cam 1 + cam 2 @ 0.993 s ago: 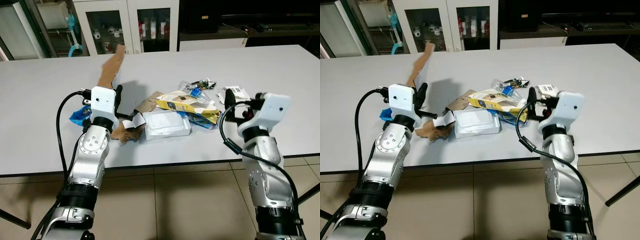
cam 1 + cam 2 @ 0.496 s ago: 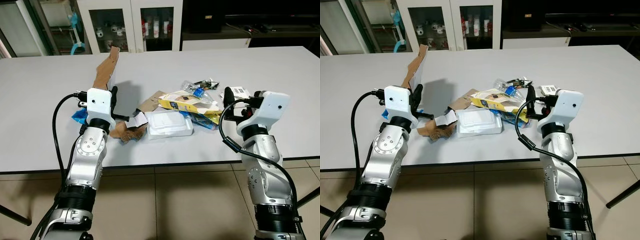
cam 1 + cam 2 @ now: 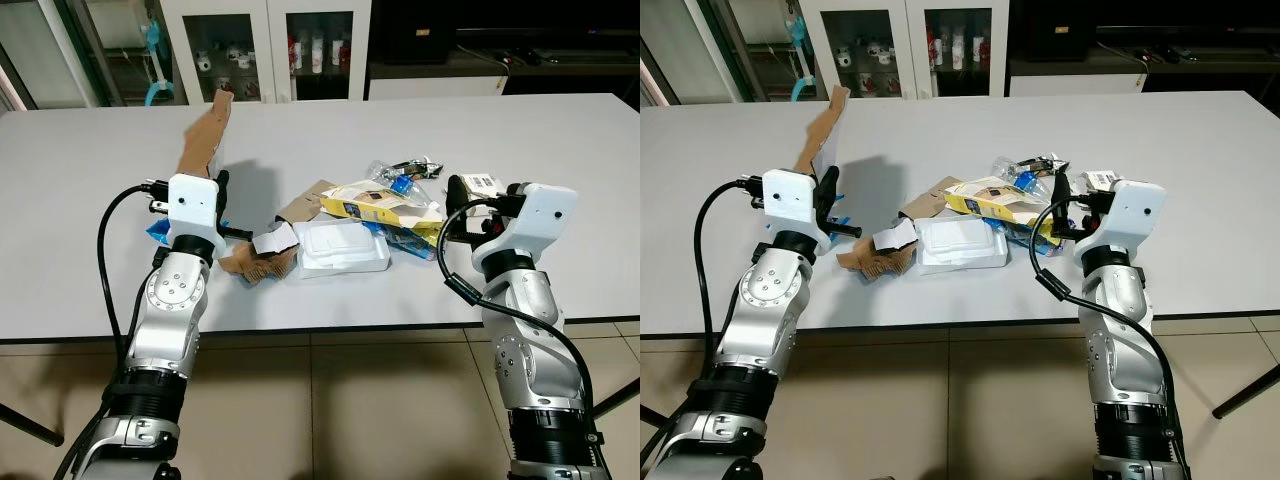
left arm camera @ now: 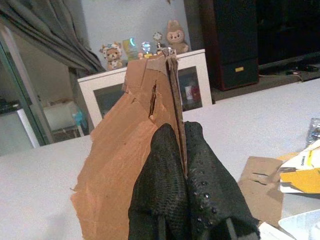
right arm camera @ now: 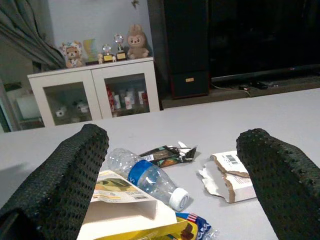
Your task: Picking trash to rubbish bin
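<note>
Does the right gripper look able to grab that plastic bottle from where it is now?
Probably not. The right gripper is open but points level, out over the bottle, which lies on top of the pile on the table, nothing covering it.

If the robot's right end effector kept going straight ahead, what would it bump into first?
Probably the furniture behind the table, passing above the clear plastic bottle, with the yellow carton just beside it. Depth is hard to judge.
</note>
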{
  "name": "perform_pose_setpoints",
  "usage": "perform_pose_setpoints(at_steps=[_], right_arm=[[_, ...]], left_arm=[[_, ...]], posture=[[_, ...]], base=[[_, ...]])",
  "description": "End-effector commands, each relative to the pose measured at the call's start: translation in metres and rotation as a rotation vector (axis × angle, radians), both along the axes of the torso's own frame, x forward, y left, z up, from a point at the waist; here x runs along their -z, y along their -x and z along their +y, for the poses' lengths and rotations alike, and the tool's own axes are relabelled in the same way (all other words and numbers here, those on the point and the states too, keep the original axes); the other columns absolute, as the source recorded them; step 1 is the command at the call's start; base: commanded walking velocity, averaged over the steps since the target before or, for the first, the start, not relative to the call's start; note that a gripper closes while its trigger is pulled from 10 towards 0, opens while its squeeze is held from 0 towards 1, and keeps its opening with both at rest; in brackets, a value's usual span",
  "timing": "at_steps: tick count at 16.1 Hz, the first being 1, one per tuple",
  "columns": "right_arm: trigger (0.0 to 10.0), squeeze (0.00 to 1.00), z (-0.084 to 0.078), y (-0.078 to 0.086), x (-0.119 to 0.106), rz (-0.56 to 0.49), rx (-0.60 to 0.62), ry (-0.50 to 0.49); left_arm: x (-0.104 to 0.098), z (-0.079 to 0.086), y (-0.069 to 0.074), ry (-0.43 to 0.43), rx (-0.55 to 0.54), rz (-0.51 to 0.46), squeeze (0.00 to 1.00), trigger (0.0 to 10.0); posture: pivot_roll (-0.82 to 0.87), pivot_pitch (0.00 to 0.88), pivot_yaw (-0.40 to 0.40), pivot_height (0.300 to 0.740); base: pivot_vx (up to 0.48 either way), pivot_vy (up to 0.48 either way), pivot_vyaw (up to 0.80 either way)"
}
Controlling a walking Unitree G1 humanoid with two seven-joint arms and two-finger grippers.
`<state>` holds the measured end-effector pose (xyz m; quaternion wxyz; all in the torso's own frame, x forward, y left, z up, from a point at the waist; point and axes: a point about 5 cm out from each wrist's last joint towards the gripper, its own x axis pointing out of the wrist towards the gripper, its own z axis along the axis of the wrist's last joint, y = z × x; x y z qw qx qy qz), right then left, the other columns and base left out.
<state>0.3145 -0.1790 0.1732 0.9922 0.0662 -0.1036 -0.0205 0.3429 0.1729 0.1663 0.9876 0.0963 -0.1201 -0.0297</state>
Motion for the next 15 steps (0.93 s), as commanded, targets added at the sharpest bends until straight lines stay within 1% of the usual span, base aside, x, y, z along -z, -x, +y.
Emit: perform_pose_setpoints(at_steps=[1,2,4,7,11,15], right_arm=[[10.0,0.0,0.001,-0.003,-0.002,0.008,-0.009,0.002],[10.0,0.0,-0.002,-0.003,-0.002,0.009,-0.007,0.001],[10.0,0.0,-0.004,-0.003,-0.004,0.016,-0.02,0.024],[10.0,0.0,-0.007,-0.006,-0.009,0.007,-0.015,0.025],[10.0,0.0,-0.006,-0.004,-0.005,0.015,-0.012,0.015],[10.0,0.0,-0.006,-0.004,-0.004,0.016,-0.017,0.006]], left_arm=[[-0.003,0.001,-0.001,-0.006,-0.013,-0.01,0.0,10.0],[-0.005,-0.002,-0.001,0.003,-0.012,-0.019,0.0,10.0],[-0.005,-0.004,0.0,0.017,-0.021,-0.026,0.0,10.0],[-0.001,-0.009,0.004,0.025,-0.008,-0.013,0.0,10.0],[-0.003,-0.009,0.002,0.016,-0.001,-0.016,0.0,10.0],[-0.003,-0.01,0.003,0.015,0.001,-0.019,0.0,10.0]], posture=[[-0.04,0.028,-0.01,0.74],[-0.04,0.032,-0.032,0.74],[-0.04,0.035,-0.049,0.74],[-0.04,0.039,-0.047,0.74],[-0.04,0.038,-0.033,0.74],[-0.03,0.026,-0.038,0.74]], base=[[0.0,0.0,0.0],[0.0,0.0,0.0],[0.0,0.0,0.0],[0.0,0.0,0.0],[0.0,0.0,0.0],[0.0,0.0,0.0]])
